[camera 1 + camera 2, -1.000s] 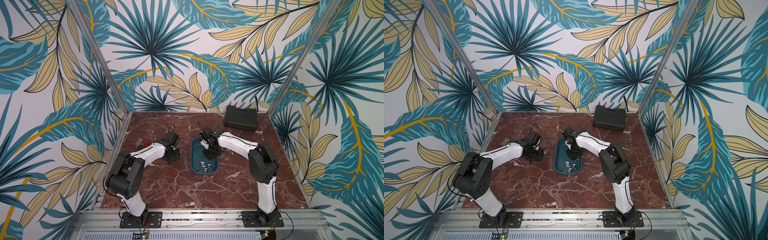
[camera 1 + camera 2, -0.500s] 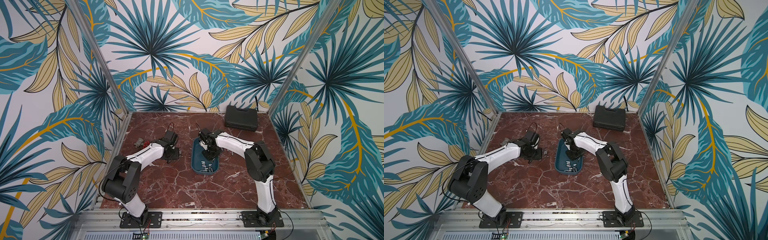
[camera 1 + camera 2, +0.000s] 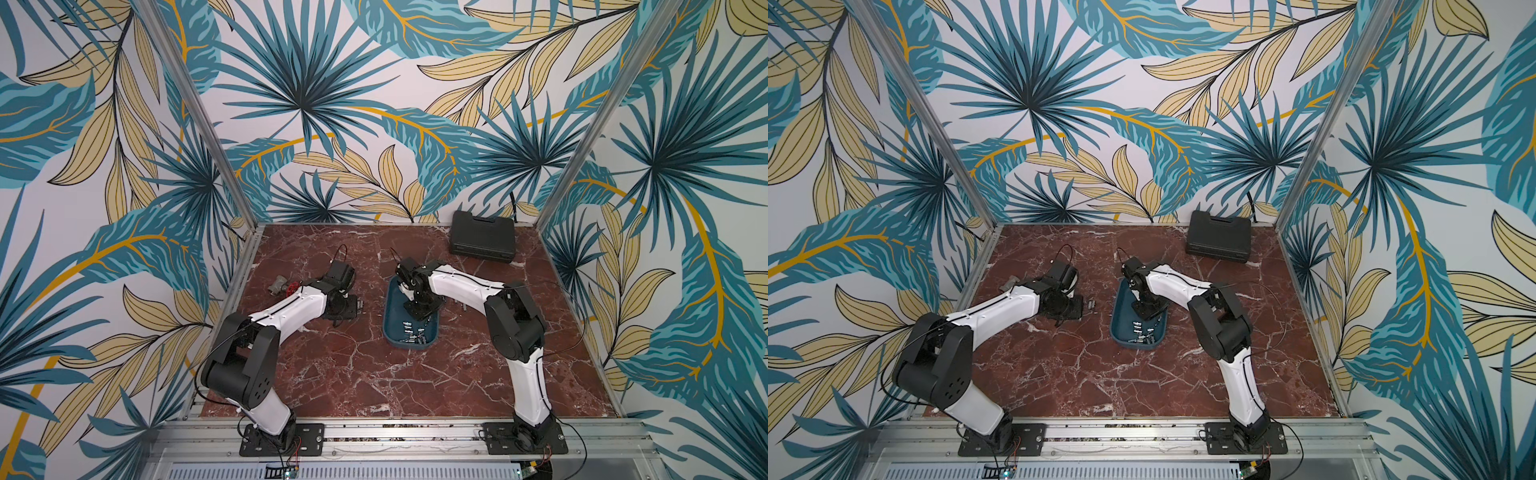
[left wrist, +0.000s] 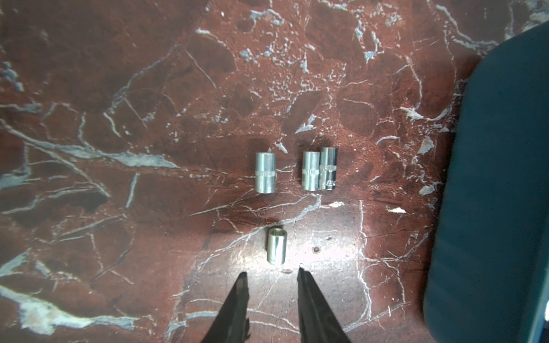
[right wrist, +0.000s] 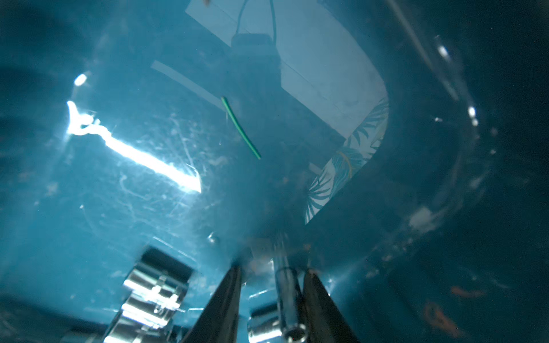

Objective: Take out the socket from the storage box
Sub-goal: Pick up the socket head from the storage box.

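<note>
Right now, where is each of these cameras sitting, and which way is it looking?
Top views: high above the front edge, looking down and back; both show the left arm, right arm, blue tray and black case.
Left wrist: on the left arm, looking down at the table and four sockets; the left claw shows.
Right wrist: on the right arm, down inside the blue tray; the right claw flanks a socket.
Shared: the blue tray shows in all.

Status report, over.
Left gripper open, empty, above four sockets on table. Right gripper open in storage box, straddling a socket. Another socket close beside it.
</note>
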`<state>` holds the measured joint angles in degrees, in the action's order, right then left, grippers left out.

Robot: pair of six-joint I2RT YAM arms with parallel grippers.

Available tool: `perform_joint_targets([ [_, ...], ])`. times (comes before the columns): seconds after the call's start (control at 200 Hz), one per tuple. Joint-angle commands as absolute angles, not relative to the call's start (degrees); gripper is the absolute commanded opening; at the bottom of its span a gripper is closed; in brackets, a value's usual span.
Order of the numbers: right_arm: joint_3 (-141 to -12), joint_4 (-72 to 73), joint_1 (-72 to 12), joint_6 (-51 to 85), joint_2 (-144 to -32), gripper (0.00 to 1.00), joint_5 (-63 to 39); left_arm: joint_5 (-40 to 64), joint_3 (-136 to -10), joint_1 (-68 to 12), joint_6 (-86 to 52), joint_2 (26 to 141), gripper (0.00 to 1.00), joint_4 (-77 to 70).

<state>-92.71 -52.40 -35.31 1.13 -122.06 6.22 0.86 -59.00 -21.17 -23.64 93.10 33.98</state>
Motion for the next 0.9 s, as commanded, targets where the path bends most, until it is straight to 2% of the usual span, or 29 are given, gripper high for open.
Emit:
perform_joint_targets([
  [0.0,-93.44,-53.31,-35.34,0.79,-123.31,0.33,7.17,0.03,-59.06,-21.26,-23.65,91.41,0.32,34.54],
  [0.27,-93.25,-53.28,-35.33,1.26,-121.99,0.18,7.15,-0.09,-59.38,-21.25,-23.56,91.32,0.32,35.06],
  [0.391,-93.64,-52.76,-35.11,1.61,-119.33,0.15,6.66,-0.30,-60.41,-21.27,-23.25,90.82,0.32,35.80],
  [0.641,-94.15,-50.98,-30.23,4.14,-111.00,0.15,0.71,-1.75,-63.03,-21.25,-22.36,88.61,0.32,38.17],
  [0.891,-89.48,-50.12,-22.40,6.18,-105.94,0.15,0.40,-1.88,-63.06,-21.25,-22.15,87.36,0.32,38.50],
])
